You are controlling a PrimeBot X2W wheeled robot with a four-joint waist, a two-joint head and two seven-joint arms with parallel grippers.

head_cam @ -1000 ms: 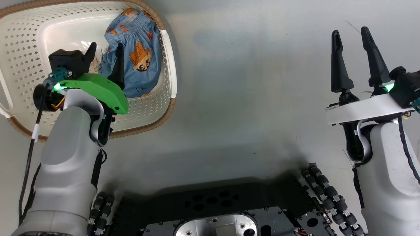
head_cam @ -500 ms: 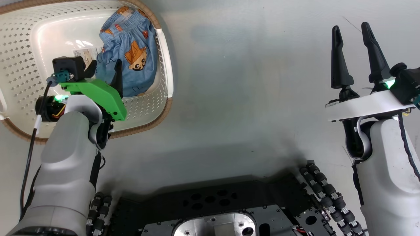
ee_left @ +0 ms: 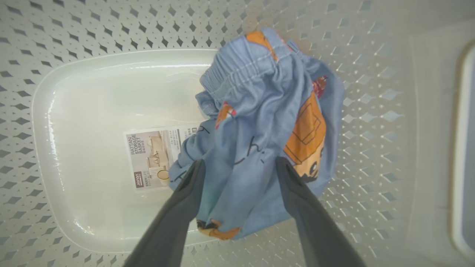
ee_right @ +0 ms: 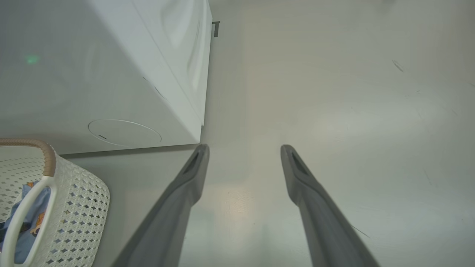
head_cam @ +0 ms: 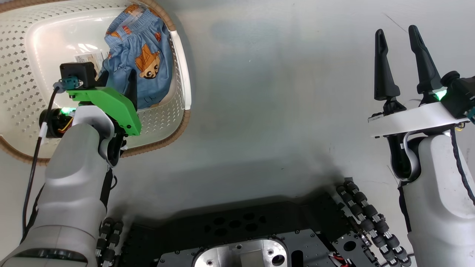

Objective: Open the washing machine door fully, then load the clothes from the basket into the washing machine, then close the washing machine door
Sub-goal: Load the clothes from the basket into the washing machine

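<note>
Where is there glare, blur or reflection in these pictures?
Head view: white glare streaks on the glossy floor of the cream-white perforated plastic basket. Left wrist view: light-blue cartoon-print garment sharp, sheen along the basket floor's edge. Right wrist view: faint green glint on the white washing machine.

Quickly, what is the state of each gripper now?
Left gripper: open, fingers on either side of the clothes in the basket.
Right gripper: open, holding nothing.
</note>
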